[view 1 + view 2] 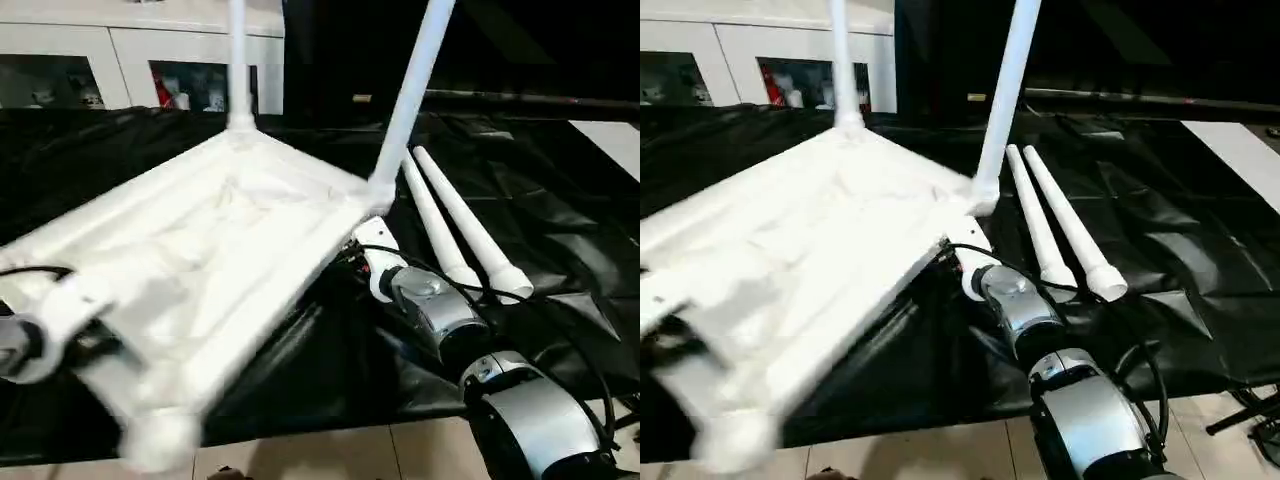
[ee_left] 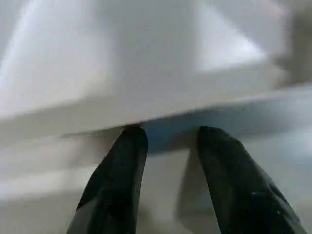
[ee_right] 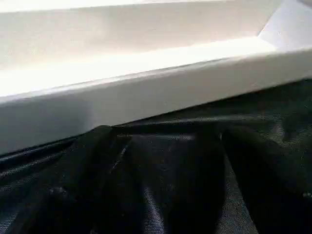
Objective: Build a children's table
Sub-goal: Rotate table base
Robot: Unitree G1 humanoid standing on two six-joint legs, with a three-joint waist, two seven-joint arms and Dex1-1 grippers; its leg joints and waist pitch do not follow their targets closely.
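Left gripper (image 2: 168,139): jaws parted, tips against the edge of the tabletop (image 1: 200,250). Right gripper (image 3: 161,146): jaws apart, just under the tabletop's side rim, over the black-covered counter (image 1: 560,220). Tabletop is tilted, underside up, with two fitted legs (image 1: 412,95) at its far corners. Two loose legs (image 1: 470,225) lie beyond the right jaws. White cabinet (image 1: 130,50) behind.

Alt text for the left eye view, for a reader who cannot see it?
An upturned white tabletop tilts above a black-covered table, with two legs fitted upright at its far corners. Two loose legs lie to its right, beside the right arm.
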